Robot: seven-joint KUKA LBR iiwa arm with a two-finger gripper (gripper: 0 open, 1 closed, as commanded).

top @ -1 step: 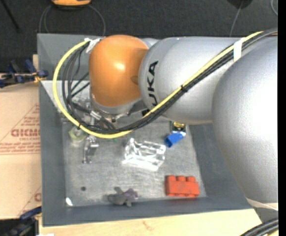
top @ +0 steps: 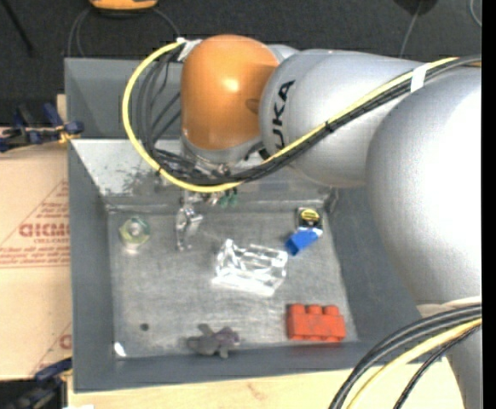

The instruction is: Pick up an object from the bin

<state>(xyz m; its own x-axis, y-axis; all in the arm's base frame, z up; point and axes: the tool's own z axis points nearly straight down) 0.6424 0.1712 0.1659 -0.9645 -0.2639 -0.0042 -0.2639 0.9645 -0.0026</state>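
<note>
We've got a crumpled clear plastic tray [top: 248,267] lying flat, so we'll place everything off that. To its left in the view, a bit further back, sits a small round see-through cap [top: 134,232]. Just off its far right corner there's a blue block [top: 300,240], with a little yellow piece [top: 310,216] behind that. A red studded brick [top: 315,322] lies flat near-right of the tray, and a flat grey jagged piece [top: 213,341] near-left.

We see bright, even light falling from above. It leaves a soft highlight on the orange cover [top: 227,88] at 12 o'clock and washes the silver arm [top: 418,160] pale at 3 o'clock. The bin [top: 163,305] has an evenly lit floor with faint shadows. Its 9 o'clock wall lies shaded. The clear plastic packet [top: 250,265] glints white.
</note>
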